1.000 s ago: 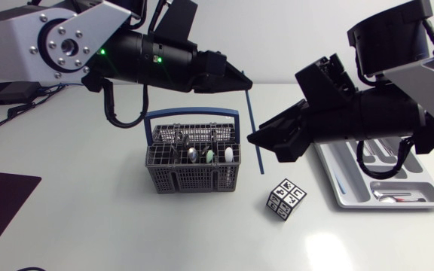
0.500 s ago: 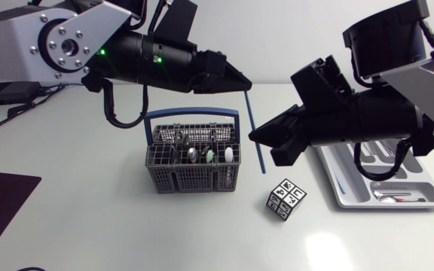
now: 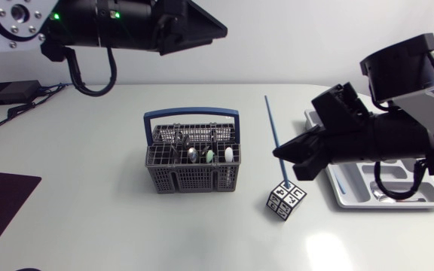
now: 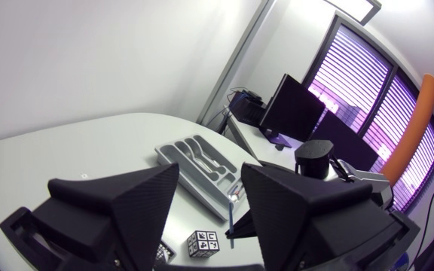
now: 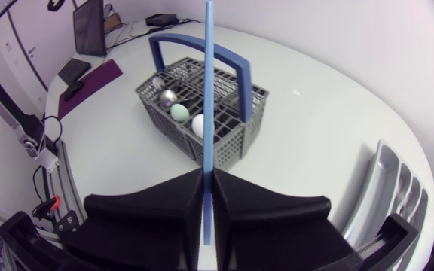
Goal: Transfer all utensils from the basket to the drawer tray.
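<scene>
The right gripper was clenched on a long, thin blue utensil, its two fingers pressed against the shaft from both sides; the right wrist view showed the fingers closed flat on the shaft with the blue utensil rising straight out ahead of them. From the head view the utensil stood nearly upright, slightly tilted, in the air between the basket and the tray, with its lower end seen just above a cube with black-and-white patterns that sat on the table. What kind of utensil it was could not be told. The grey mesh basket, with its blue handle arched across the top, stood near the middle of the table and held three spoons bowl-up in its front compartments: one silver, one pale green, one white. The grey tray lay to the right, partly hidden under the right arm, with more than one small utensil in its near compartment. The left gripper was released, its fingers spread with nothing between them, held high above the table, well apart from the basket; its wrist view looked down on the tray and the cube.
</scene>
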You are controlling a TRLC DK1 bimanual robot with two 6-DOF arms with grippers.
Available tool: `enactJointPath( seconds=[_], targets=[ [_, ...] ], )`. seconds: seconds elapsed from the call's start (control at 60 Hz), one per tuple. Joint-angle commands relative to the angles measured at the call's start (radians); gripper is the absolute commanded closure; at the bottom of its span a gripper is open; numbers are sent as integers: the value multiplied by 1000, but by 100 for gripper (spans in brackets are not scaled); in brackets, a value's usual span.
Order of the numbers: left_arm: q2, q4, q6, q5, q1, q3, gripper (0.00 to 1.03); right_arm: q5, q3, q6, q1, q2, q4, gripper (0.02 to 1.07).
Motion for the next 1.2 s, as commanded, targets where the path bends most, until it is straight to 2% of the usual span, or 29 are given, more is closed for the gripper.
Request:
enactJointPath(
  seconds=[0.0, 0.1, 0.217, 0.35, 0.433, 0.65, 0.8, 0.85, 0.883, 0.95, 0.983, 1.133, 1.183],
  targets=[
    [-25, -12, -3, 6, 31, 25, 41, -3, -29, -42, -98, -9, -20, 101],
    [-28, -62, 48, -3, 49, 16, 41, 2, -26, -66, -231, 29, -21, 101],
    [-46, -124, 163, -56, 51, -36, 41, 17, -3, -105, -401, 127, -17, 101],
    [-60, -170, 262, -108, 45, -105, 41, 59, 23, -134, -519, 231, -4, 101],
    [-68, -185, 301, -129, 40, -136, 41, 69, 33, -137, -565, 285, 9, 101],
    [-98, -213, 439, -312, -43, -252, 41, 123, 63, -131, -633, 432, 54, 101],
    [-121, -217, 474, -375, -66, -303, 41, 137, 70, -131, -648, 497, 74, 100],
    [-132, -223, 483, -390, -64, -320, 41, 145, 67, -129, -651, 511, 83, 95],
    [-138, -232, 494, -405, -64, -326, 41, 146, 67, -129, -651, 515, 85, 88],
    [-158, -236, 537, -431, -61, -347, 41, 149, 61, -131, -651, 520, 86, 70],
    [-174, -236, 565, -451, -57, -360, 41, 152, 58, -131, -650, 520, 86, 57],
    [-189, -236, 601, -458, -32, -393, 41, 165, 44, -132, -634, 511, 85, 24],
    [-189, -236, 603, -459, -29, -400, 41, 169, 41, -131, -628, 506, 85, 19]
  ],
)
